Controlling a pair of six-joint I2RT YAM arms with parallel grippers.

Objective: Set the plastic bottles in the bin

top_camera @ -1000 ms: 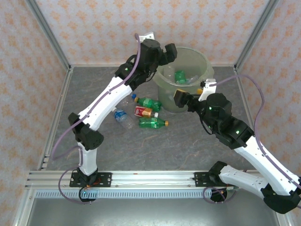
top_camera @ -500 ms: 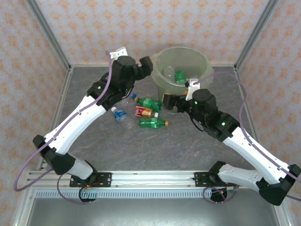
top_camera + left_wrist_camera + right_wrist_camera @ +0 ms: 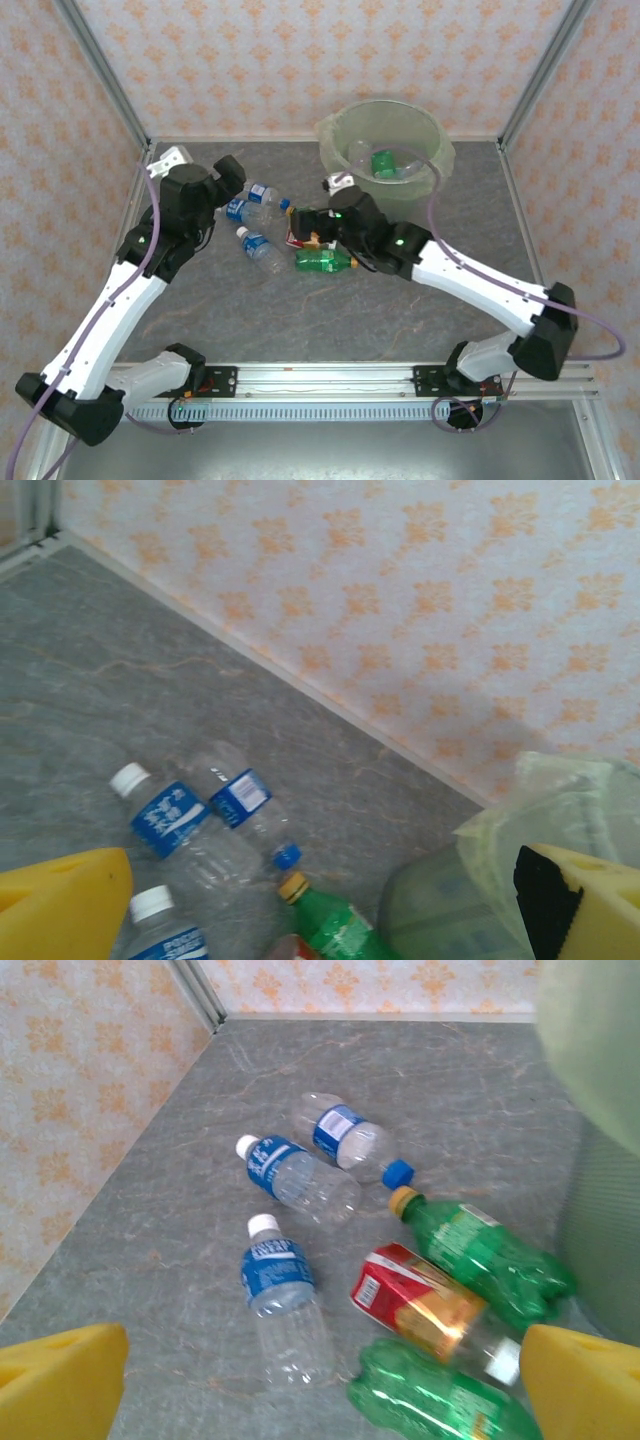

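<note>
The right tool [image 3: 320, 1385] is hanging directly over the plastic bottles [image 3: 258, 250] that are lying scattered on the bench [image 3: 300, 320]. Its yellow fingers [image 3: 60, 1375] are standing spread wide and gripping nothing.

In the right wrist view the red-labelled bottle [image 3: 425, 1305] is lying just ahead of the gap, towards the right-hand finger. Its long axis is running slantwise to the line between the fingers, with the white cap pointing near and right. A green bottle [image 3: 485, 1255] is lying close along its far side, and a second green bottle [image 3: 430, 1400] is crowding it from the near side. A descent here is probably going to need a wrist turn, so that the fingers are straddling the red-labelled bottle across its width without snagging either neighbour.

The left tool [image 3: 228, 172] is likewise released and empty. It is looking in from the left at two blue-labelled bottles [image 3: 200, 820] lying side by side at the far-left end of the cluster. For those two it is the nearer arm.

The bin [image 3: 335, 140] is standing to the far right of the cluster, near the back corner, and is holding a green bottle [image 3: 383, 162] among others. The right arm is lying between the cluster and the bin, so its carry is looking short.

The bench is flat, grey and stone-patterned. Patterned walls [image 3: 300, 60] are closing in the left, far and right sides.
</note>
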